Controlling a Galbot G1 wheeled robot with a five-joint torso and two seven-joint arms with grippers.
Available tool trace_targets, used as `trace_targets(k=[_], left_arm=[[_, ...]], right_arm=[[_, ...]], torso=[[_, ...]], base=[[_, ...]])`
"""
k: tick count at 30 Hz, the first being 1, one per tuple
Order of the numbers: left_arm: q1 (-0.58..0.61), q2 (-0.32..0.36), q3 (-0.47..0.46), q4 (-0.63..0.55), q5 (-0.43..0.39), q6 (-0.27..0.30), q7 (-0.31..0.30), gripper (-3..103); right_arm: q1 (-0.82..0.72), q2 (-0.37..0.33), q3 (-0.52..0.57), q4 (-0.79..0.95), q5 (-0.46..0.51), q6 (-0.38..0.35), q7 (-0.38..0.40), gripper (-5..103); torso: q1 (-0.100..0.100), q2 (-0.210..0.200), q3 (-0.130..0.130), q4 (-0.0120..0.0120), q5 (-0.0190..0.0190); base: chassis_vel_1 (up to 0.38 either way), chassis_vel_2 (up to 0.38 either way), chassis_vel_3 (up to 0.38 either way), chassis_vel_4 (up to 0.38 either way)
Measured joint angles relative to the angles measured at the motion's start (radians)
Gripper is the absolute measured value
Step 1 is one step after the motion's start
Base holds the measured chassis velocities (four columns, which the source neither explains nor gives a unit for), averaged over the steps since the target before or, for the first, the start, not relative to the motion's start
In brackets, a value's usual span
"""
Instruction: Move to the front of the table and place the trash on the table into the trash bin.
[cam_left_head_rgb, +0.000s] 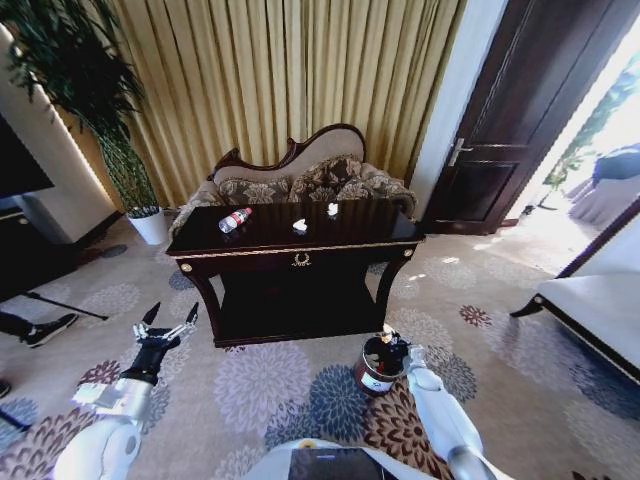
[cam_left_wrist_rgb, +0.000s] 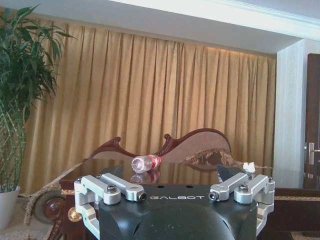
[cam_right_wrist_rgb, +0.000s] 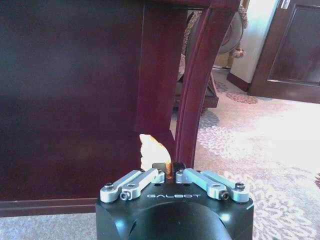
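Strong daylight pours in from the open doorway (cam_left_head_rgb: 610, 130) on the right of the head view, blowing it out to white and washing the carpet (cam_left_head_rgb: 480, 270) nearby, while the left side of the room stays dim. The glossy counter (cam_left_head_rgb: 300, 238) mirrors the bottle (cam_left_wrist_rgb: 146, 163) lying on it, and the space beneath it falls into deep shadow. The head view bows strongly at its edges, curving the curtains (cam_left_head_rgb: 290, 80) and door frame; in the right wrist view the carpet glares pale.
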Motion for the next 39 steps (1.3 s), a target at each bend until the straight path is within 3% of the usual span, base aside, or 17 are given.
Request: trace_targets(k=[1, 2, 4, 6, 10, 13, 16, 17, 19, 20, 23, 26, 31, 35, 39], left_arm=[[-0.001, 0.001, 0.0, -0.002, -0.001, 0.0, 0.0, 100], [-0.001, 0.003, 0.0, -0.003, -0.002, 0.0, 0.0, 100], [-0.001, 0.004, 0.0, -0.003, -0.002, 0.0, 0.001, 100], [-0.001, 0.007, 0.0, -0.003, -0.002, 0.0, 0.002, 100], [-0.002, 0.008, 0.001, -0.003, -0.002, 0.001, 0.002, 100], [-0.003, 0.008, 0.001, -0.003, -0.003, 0.001, 0.003, 100], [-0.003, 0.008, 0.002, -0.003, -0.003, 0.001, 0.003, 100], [-0.004, 0.008, 0.002, -0.003, -0.003, 0.001, 0.003, 100], [-0.004, 0.008, 0.002, -0.003, -0.003, 0.001, 0.003, 100], [-0.004, 0.008, 0.002, -0.003, -0.003, 0.002, 0.003, 100], [-0.005, 0.008, 0.002, -0.003, -0.003, 0.003, 0.003, 100], [-0.006, 0.008, 0.005, -0.003, -0.002, 0.003, 0.003, 100], [-0.008, 0.007, 0.006, -0.003, -0.001, 0.004, 0.003, 100], [-0.012, 0.007, 0.006, 0.0, -0.001, 0.006, 0.0, 100], [-0.013, 0.008, 0.006, 0.001, -0.001, 0.006, -0.001, 100]], right_arm=[[0.0, 0.001, 0.0, -0.002, -0.001, 0.003, 0.002, 6], [0.001, 0.001, 0.001, -0.006, -0.001, 0.013, 0.005, 16], [0.001, 0.001, 0.002, -0.007, -0.001, 0.017, 0.006, 16], [0.002, 0.0, 0.004, -0.007, 0.001, 0.026, 0.007, 27], [0.002, -0.003, 0.004, -0.007, 0.002, 0.031, 0.008, 38], [0.002, -0.005, 0.004, 0.0, 0.003, 0.033, 0.008, 54], [0.002, -0.005, 0.003, 0.003, 0.003, 0.034, 0.007, 60], [0.002, -0.005, 0.002, 0.007, 0.002, 0.035, 0.007, 71], [0.001, -0.005, 0.002, 0.009, 0.002, 0.035, 0.006, 71], [0.001, -0.005, 0.001, 0.011, 0.0, 0.035, 0.004, 82], [0.001, -0.005, 0.0, 0.011, -0.001, 0.036, 0.002, 87], [0.0, -0.007, 0.0, 0.012, -0.002, 0.039, 0.002, 99], [-0.013, -0.01, 0.003, 0.053, 0.033, 0.037, 0.002, 100], [-0.077, -0.02, 0.001, 0.229, 0.208, -0.029, 0.005, 100], [-0.155, -0.025, 0.001, 0.436, 0.299, -0.076, 0.005, 100]], torso=[[0.0, 0.0, 0.0, 0.0, 0.0], [0.0, 0.0, 0.0, 0.0, 0.0001], [0.0, 0.0, 0.0, 0.0, 0.0001], [0.0, 0.0, 0.0, 0.0, 0.0001], [0.0, 0.0, 0.0, 0.0, 0.0], [0.0, 0.0, 0.0, 0.0, 0.0001], [0.0, 0.0, 0.0, 0.0, 0.0001], [0.0, 0.0, 0.0, -0.0001, 0.0001], [0.0, 0.0, 0.0, 0.0, 0.0001], [0.0, 0.0, 0.0, 0.0, 0.0001], [0.0, 0.0, 0.0, 0.0, 0.0002], [0.0, 0.0, 0.0, 0.0, 0.0002], [0.0, 0.0, 0.0, 0.0, 0.0002], [0.0, 0.0, 0.0, 0.0003, -0.0001], [0.0, 0.0, 0.0, -0.0001, -0.0001]], base=[[0.0, 0.0, 0.0, 0.0], [0.0, 0.0, 0.0, 0.0], [0.0, 0.0, 0.0, 0.0], [0.0, 0.0, 0.0, 0.0], [0.0, 0.0, 0.0, 0.0], [0.0, 0.0, 0.0, 0.0], [0.0, 0.0, 0.0, 0.0], [0.0, 0.0, 0.0, 0.0], [0.0, 0.0, 0.0, 0.0], [0.0, 0.0, 0.0, 0.0], [0.0, 0.0, 0.0, 0.0], [0.0, 0.0, 0.0, 0.0], [0.0, 0.0, 0.0, 0.0], [0.0, 0.0, 0.0, 0.0], [0.0, 0.0, 0.0, 0.0]])
